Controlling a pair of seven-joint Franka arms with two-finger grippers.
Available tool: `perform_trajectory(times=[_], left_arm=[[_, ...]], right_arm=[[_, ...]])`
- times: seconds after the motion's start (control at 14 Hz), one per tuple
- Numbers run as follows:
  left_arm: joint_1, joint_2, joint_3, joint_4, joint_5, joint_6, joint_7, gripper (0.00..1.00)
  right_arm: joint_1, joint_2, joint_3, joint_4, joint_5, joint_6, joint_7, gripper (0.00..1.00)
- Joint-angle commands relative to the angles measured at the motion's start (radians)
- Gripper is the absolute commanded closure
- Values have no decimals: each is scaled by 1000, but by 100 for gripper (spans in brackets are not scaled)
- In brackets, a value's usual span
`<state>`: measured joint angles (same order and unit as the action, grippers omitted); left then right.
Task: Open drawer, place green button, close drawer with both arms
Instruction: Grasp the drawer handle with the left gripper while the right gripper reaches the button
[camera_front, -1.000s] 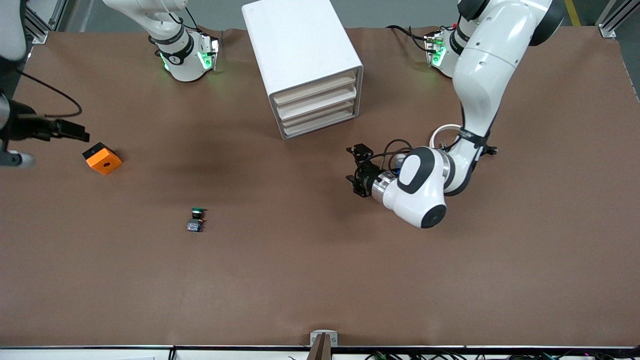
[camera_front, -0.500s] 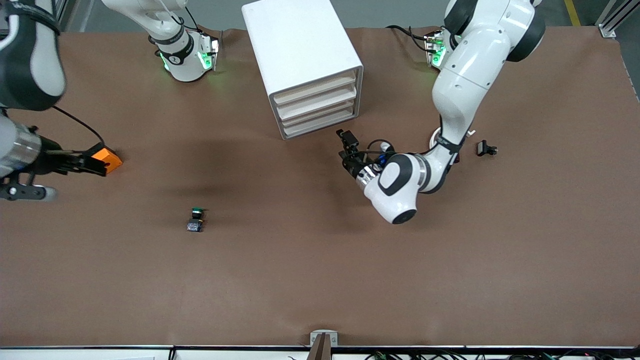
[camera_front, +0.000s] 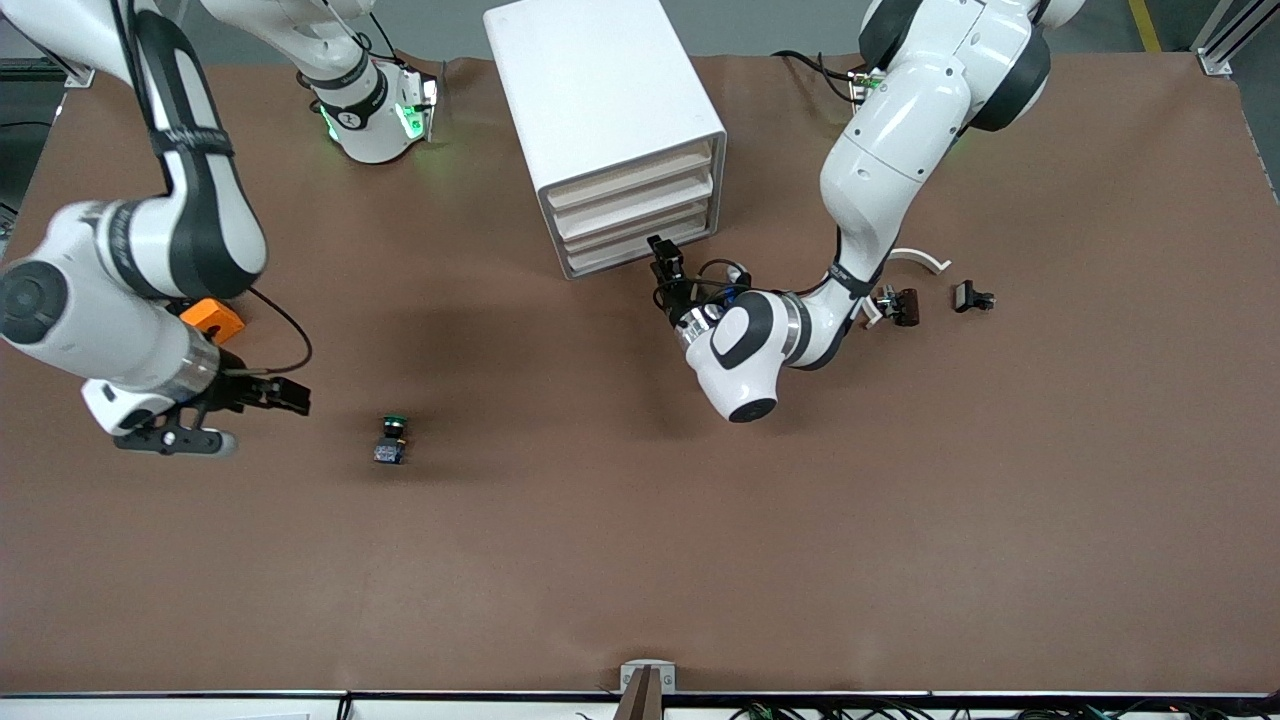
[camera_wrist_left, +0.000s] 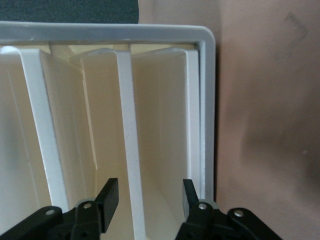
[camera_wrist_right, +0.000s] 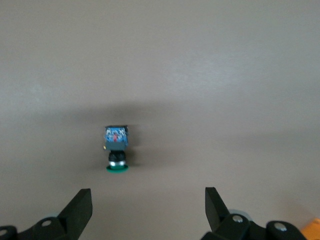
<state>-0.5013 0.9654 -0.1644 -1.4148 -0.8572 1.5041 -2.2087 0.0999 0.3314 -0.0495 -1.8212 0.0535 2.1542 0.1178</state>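
Note:
The white cabinet (camera_front: 600, 90) stands at the table's middle, near the bases. The drawer (camera_front: 632, 252), its lowest, is shut. My left gripper (camera_front: 665, 265) is low at the drawer's front, near the middle. In the left wrist view my left gripper (camera_wrist_left: 149, 197) is open, with the cabinet's (camera_wrist_left: 207, 75) lower drawer fronts close before it. The button (camera_front: 391, 440) lies on its side on the brown table. My right gripper (camera_front: 295, 400) is beside it, apart, toward the right arm's end. In the right wrist view my right gripper (camera_wrist_right: 147, 205) is open and empty, facing the button (camera_wrist_right: 116, 147).
An orange block (camera_front: 212, 318) lies under the right arm's forearm. Two small black-brown clips (camera_front: 900, 305) (camera_front: 972, 296) and a white curved part (camera_front: 920, 258) lie toward the left arm's end, beside the left arm's elbow.
The right arm has swung in from the table's end and past the orange block to beside the button. The left gripper has moved from open table up to the cabinet's lowest drawer.

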Motion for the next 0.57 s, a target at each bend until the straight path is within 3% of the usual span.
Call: perform_trajectory(times=[0.0,0.36,0.5], left_arm=[[-46,1,6,10,-42,-21,-22,48],[-66,12,6,8,-59,-19,-19,61],[-76,13,6,-1,-59,-19,-10,61]], right_arm=[[72,86,-6,11,2,103,117,0],[100,218,-7,17,-3,263,138,0],[98,251,-7,26,-4,271,138,0]])
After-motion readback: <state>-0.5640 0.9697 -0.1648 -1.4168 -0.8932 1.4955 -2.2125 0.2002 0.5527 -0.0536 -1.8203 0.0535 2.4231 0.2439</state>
